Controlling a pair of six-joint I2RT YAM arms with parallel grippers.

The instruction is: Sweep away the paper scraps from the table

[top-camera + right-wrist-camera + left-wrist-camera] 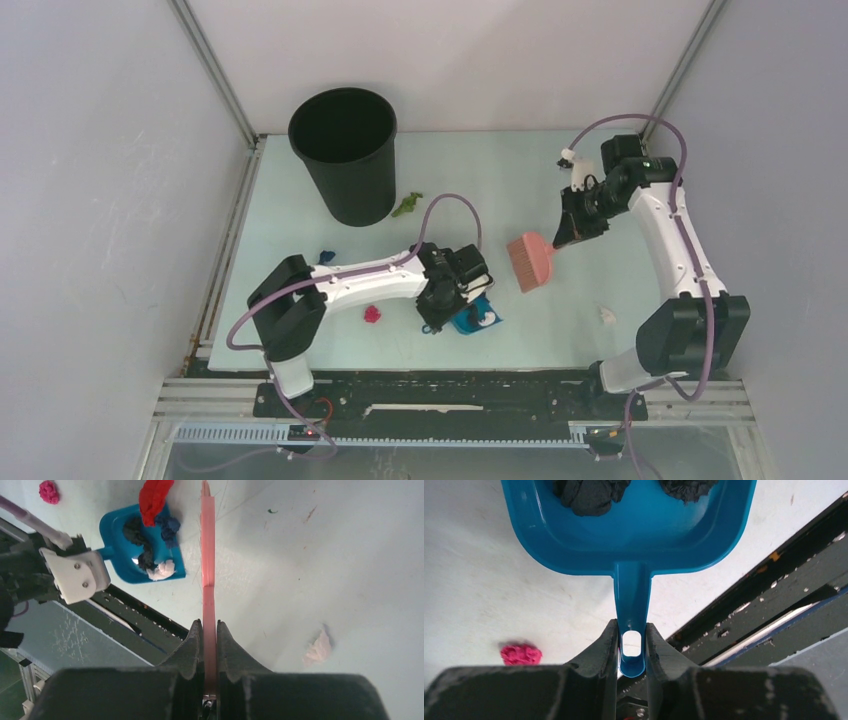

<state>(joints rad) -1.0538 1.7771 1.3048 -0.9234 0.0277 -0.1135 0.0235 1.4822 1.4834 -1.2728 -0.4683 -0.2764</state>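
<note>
My left gripper is shut on the handle of the blue dustpan, which rests near the front edge of the table. The pan holds black scraps, a red scrap, a dark blue one and a white one. My right gripper is shut on the pink brush, right of the pan. Loose paper scraps: magenta, green, dark blue, pale pink.
A tall black bin stands at the back left of the table. A dark metal rail runs along the front edge just in front of the dustpan. Grey walls close in the left, right and back sides.
</note>
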